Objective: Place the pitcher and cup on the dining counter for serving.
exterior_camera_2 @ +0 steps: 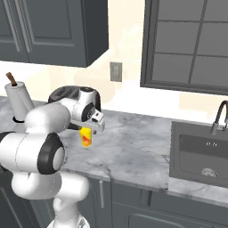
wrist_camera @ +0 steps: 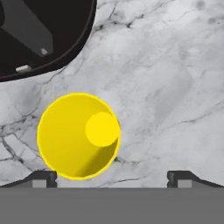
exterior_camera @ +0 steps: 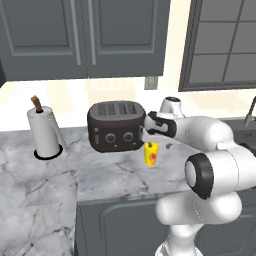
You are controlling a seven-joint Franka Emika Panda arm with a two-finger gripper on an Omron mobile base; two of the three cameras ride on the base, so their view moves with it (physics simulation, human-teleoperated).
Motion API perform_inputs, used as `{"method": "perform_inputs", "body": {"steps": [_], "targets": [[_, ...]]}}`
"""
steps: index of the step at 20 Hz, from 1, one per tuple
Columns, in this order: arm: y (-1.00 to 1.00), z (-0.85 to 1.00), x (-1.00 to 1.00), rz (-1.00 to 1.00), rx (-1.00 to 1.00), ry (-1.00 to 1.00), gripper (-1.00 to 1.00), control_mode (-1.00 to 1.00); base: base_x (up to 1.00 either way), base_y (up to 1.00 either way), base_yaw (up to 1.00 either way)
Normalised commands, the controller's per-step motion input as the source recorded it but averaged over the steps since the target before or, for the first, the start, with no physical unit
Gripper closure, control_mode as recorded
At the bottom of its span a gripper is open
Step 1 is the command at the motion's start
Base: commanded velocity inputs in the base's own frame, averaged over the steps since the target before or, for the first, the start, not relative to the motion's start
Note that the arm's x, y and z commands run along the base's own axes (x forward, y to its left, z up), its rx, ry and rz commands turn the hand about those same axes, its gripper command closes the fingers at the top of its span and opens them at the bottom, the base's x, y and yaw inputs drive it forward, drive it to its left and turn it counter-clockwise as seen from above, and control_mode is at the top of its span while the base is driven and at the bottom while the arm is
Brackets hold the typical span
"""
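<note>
The small yellow cup [exterior_camera: 150,153] [exterior_camera_2: 85,137] with a red mark stands upright on the marble counter, just right of the black toaster's front. My gripper [exterior_camera: 148,139] [exterior_camera_2: 90,127] hangs directly above it, pointing down, open, holding nothing. In the hand view I look straight down into the cup [wrist_camera: 78,135], which sits left of the middle of the gap between my fingertips; the gripper [wrist_camera: 112,177] stands wide apart. The pitcher and the dining counter are out of view.
The black toaster [exterior_camera: 116,126] [exterior_camera_2: 63,92] [wrist_camera: 39,35] stands close on the cup's left. A paper towel holder [exterior_camera: 45,132] [exterior_camera_2: 17,99] stands further left. To the right are bare marble counter [exterior_camera_2: 133,147], the sink [exterior_camera_2: 200,153] and faucet [exterior_camera_2: 219,116].
</note>
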Motion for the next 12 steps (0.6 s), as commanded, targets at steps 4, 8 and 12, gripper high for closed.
{"method": "perform_inputs", "body": {"steps": [4, 8, 12], "targets": [[0.0, -0.06, 0.2, -0.02, 0.0, 0.0, -1.0, -1.0, 0.0, 0.0, 0.0], [0.0, -0.1, 0.23, 0.0, 0.0, 0.0, -1.0, -1.0, 0.0, 0.0, 0.0], [0.0, -0.19, 0.14, 0.0, 0.0, 0.0, -1.0, -1.0, 0.0, 0.0, 0.0]]}}
